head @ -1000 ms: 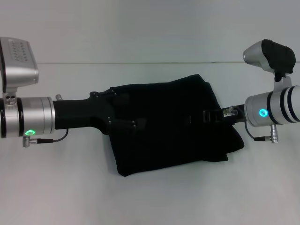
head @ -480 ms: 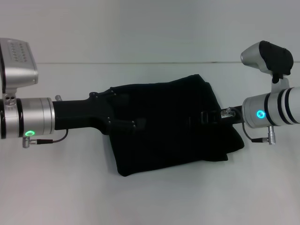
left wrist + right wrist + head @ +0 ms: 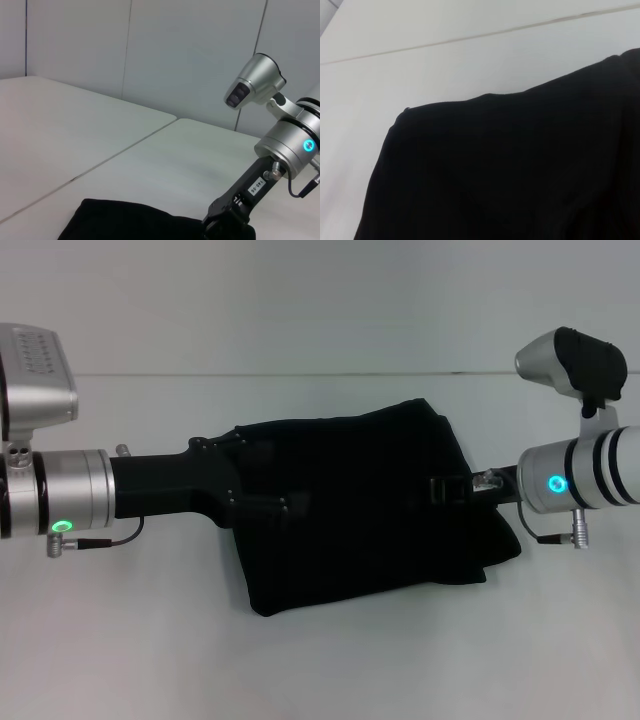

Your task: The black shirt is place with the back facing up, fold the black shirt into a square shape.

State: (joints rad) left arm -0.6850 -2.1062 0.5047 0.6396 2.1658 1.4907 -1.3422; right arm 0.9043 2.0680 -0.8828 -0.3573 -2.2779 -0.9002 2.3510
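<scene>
The black shirt (image 3: 370,530) lies folded into a rough rectangle in the middle of the white table (image 3: 320,670). My left gripper (image 3: 265,475) reaches in from the left and lies over the shirt's left part. My right gripper (image 3: 440,490) reaches in from the right, over the shirt's right part. Both grippers are black against the black cloth. The left wrist view shows the shirt's edge (image 3: 125,222) and the right gripper (image 3: 232,212) resting on it. The right wrist view is mostly filled by the shirt (image 3: 520,170).
Bare white table surrounds the shirt on all sides. A thin seam (image 3: 300,375) runs across the table behind the shirt. Pale wall panels (image 3: 175,50) stand beyond the table.
The left arm has stayed still. The right gripper has closed further. The shirt's outline is unchanged.
</scene>
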